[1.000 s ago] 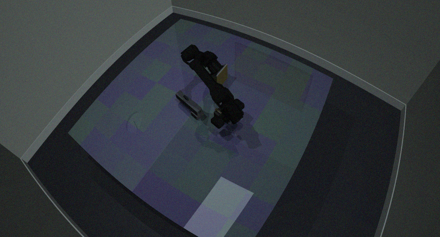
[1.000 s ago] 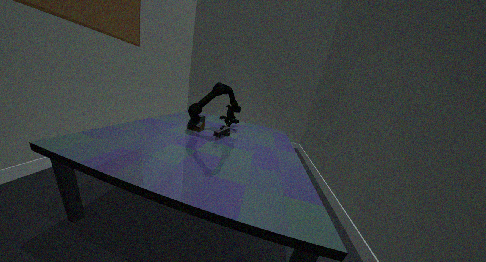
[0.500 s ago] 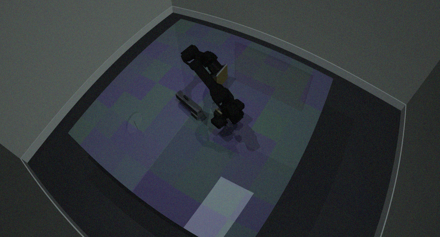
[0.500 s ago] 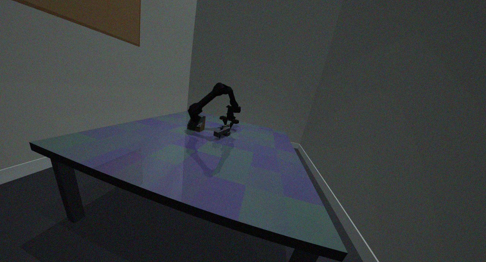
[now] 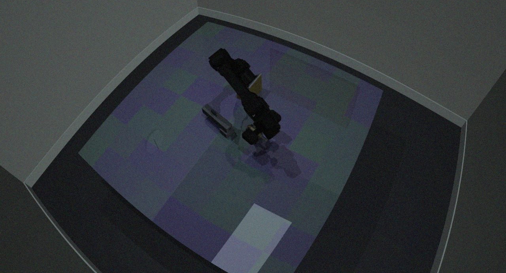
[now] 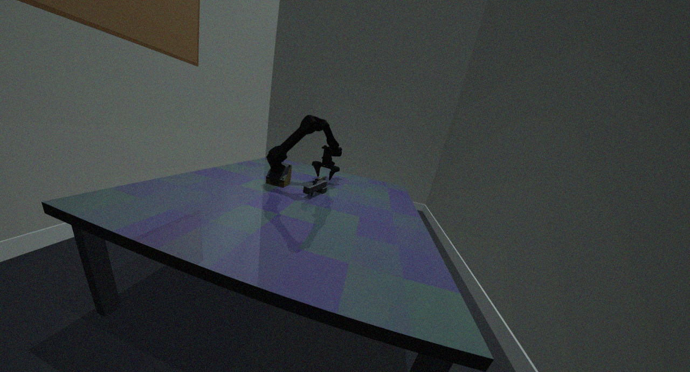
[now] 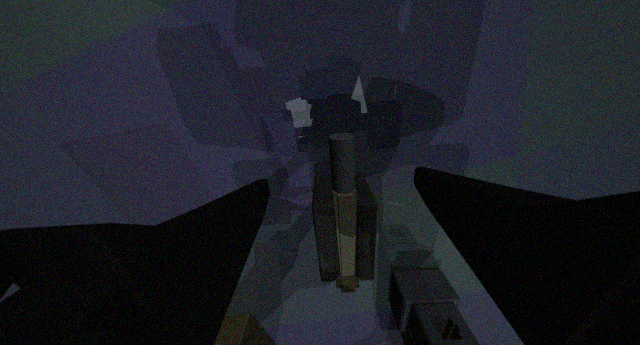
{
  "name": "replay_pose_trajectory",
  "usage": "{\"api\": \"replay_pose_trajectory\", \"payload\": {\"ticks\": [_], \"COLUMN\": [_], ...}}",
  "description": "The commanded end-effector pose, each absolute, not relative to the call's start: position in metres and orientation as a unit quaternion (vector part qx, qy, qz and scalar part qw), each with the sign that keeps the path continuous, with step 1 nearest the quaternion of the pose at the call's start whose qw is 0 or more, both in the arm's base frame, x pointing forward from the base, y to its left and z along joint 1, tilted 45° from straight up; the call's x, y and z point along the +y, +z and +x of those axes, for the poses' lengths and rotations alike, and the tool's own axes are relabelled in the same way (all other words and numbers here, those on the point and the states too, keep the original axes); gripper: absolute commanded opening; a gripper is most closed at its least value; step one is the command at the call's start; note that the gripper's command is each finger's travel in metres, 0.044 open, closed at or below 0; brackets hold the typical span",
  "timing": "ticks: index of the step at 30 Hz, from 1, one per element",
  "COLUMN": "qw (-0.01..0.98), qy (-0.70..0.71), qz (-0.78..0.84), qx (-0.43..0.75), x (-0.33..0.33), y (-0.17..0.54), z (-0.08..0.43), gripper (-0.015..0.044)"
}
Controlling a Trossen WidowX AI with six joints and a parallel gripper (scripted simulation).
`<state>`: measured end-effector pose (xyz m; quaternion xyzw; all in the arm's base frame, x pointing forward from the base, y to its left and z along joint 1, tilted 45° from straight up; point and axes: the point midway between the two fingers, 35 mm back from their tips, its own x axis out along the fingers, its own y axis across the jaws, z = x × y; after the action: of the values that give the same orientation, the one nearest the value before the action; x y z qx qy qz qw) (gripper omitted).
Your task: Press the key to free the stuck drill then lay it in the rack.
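Black two-finger gripper [image 5: 261, 141] [image 6: 324, 176] [image 7: 339, 180] spread nearly full width, holding nothing. Between fingers in wrist view, apart from both: slim tan-and-grey rod [image 7: 345, 210], probably drill, lying along dark block [image 7: 367, 235]. Grey rectangular bar [image 5: 216, 120] [image 6: 314, 187] [image 7: 425, 285] rests nearby on table [image 5: 198, 158] [image 6: 231, 239].

1. Arm [image 5: 236, 83] [image 6: 295, 138]: mounted inward of the worktop's edges [image 5: 141, 165] [image 6: 337, 293]. Near-black all over, dull, little sheen.
2. Joint housings [image 5: 219, 59] [image 6: 312, 122]: chunky, rounded, thicker than the links between them. Links read as plain, narrow bars.
3. Small pale fleck on the dark casing, top view; nature unclear.
4. Gripper [image 5: 259, 138] [image 6: 324, 177] [image 7: 339, 180]: also black. Two fingers, broad at the root, tapering; in the wrist view the ends look blunt, the inner edges straight.
5. Screws, cables, lettering: too dark and grainy to make out.
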<state>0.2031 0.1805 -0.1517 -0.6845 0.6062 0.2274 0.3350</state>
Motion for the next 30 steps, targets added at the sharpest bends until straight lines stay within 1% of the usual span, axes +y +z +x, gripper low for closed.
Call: {"api": "replay_pose_trajectory", "payload": {"ticks": [1,11,16,23,30], "qw": [0.339,0.339,0.352,0.474,0.617], "qy": [0.228,0.229,0.233,0.256,0.258], "qz": [-0.683,-0.683,-0.671,-0.558,-0.438], "qx": [0.606,0.606,0.610,0.632,0.601], "x": [0.194,0.220,0.216,0.225,0.216], "y": [-0.140,-0.115,-0.115,-0.071,-0.001], "z": [0.200,0.195,0.203,0.259,0.330], "gripper": [0.0440,0.0440,0.0440,0.0440,0.0440]}}
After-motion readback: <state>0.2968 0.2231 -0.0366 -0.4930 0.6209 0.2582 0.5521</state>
